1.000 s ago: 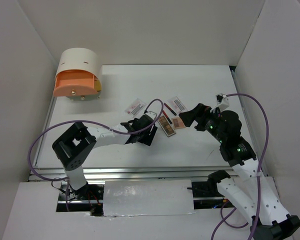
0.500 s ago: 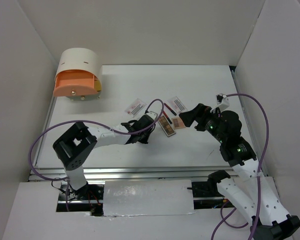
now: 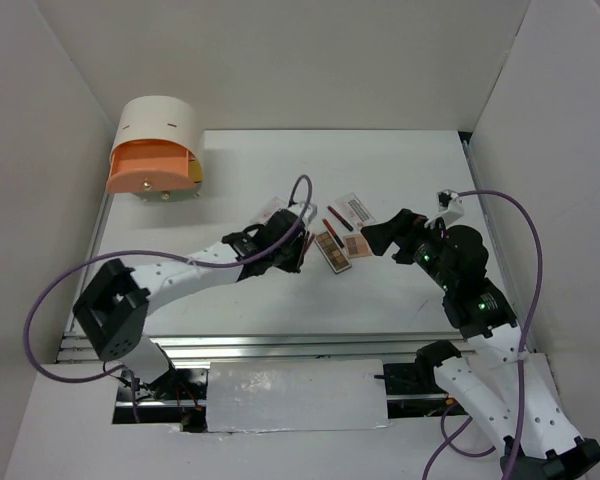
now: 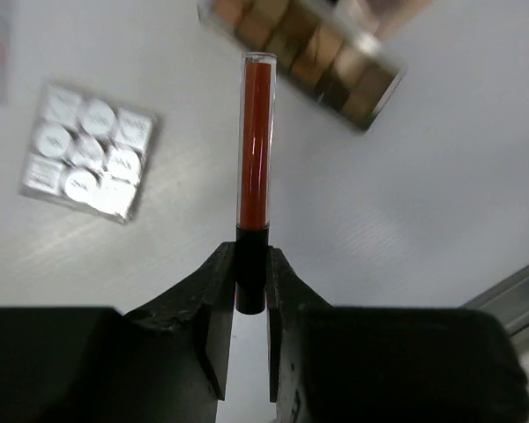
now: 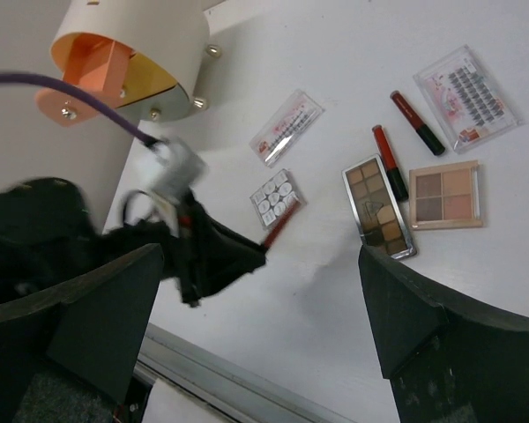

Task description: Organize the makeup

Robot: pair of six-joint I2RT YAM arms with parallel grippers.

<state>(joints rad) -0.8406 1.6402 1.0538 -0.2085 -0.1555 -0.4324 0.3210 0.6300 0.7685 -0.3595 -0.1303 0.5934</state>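
Now, at far left sits the drawer box point(image 3: 155, 145). The left gripper point(image 4: 249, 291) is clamped on the black end of a red pencil point(image 4: 254, 141), which points out between the white square palette point(image 4: 90, 152) and the long brown palette point(image 4: 304, 55). Farther right, the right gripper point(image 3: 377, 236) hovers, spread wide and holding nothing.

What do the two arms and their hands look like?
White links and black joints form the left arm and right arm; each trails a purple cable. The left hand and right hand are black, blocky. The right arm shows green lights.
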